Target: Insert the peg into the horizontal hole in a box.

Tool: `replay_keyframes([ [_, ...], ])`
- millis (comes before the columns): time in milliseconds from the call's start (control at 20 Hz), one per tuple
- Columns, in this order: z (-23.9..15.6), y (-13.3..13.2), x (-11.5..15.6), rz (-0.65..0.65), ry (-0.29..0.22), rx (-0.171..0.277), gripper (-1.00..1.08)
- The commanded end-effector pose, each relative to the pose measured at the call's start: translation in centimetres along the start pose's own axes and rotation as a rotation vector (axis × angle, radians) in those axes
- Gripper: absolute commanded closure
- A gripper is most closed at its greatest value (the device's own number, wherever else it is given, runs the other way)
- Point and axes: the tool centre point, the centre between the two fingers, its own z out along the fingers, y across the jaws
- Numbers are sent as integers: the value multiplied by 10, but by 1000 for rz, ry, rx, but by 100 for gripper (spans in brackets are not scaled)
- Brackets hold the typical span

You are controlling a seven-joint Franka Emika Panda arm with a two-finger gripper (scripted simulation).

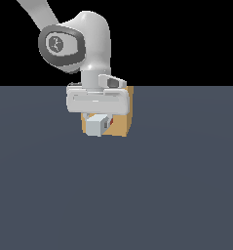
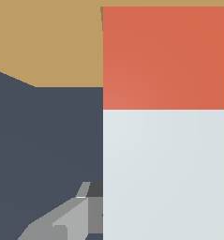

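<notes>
Wrist view: red-tipped pale peg (image 2: 165, 122)

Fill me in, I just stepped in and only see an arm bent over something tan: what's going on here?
A single Franka arm in simulation is holding the peg, a pale bar with a red-orange end, in its gripper. The red end points at the tan box and, in the wrist view, reaches right up to its face. The hole itself is hidden behind the peg and hand, so whether the tip has entered it cannot be told. The box sits on the dark floor.
</notes>
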Motion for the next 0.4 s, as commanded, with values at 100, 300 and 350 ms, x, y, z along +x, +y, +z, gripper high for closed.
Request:
replay_keyframes([
  [100,-2,2,26,1,2,-5,108],
  [300,-3,2,35,1,2,-6,108],
  [350,-3,2,35,1,2,-6,108],
])
